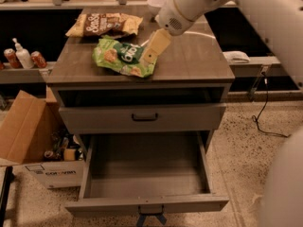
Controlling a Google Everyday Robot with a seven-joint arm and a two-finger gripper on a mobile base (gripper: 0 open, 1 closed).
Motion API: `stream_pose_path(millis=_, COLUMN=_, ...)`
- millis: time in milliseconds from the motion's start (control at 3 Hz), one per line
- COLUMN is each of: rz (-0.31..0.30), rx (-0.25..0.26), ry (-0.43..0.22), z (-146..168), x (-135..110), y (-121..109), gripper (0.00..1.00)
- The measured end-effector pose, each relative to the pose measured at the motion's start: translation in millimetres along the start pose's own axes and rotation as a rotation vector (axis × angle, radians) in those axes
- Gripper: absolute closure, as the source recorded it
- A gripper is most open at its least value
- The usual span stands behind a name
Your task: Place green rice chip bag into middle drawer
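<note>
The green rice chip bag (119,56) lies flat on the cabinet top (194,60), left of centre. My gripper (152,51) hangs from the white arm and reaches down to the bag's right edge, over or touching it. The middle drawer (147,171) is pulled out wide below, and its grey floor is bare. Nothing is lifted off the cabinet top.
A beige-and-brown chip bag (104,24) lies behind the green one. A white bowl (155,4) stands at the back. The drawer front with a black handle (144,117) sits above the open drawer. A cardboard box (23,126) and bottles (21,58) are at the left.
</note>
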State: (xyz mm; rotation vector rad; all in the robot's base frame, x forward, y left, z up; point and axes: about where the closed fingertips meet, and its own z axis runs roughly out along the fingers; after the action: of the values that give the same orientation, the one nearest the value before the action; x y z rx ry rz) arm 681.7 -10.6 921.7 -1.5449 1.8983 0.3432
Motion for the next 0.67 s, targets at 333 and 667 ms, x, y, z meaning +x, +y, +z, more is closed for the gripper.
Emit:
stream_pose_path(millis=333, rz=-0.017, rx=-0.045, ry=-0.026, z=29, x=-17, y=-7, gripper=0.00)
stream_pose_path(millis=667, rz=-0.025, rx=-0.089, ry=-0.038, z=63, x=-34, y=-7, gripper=0.00)
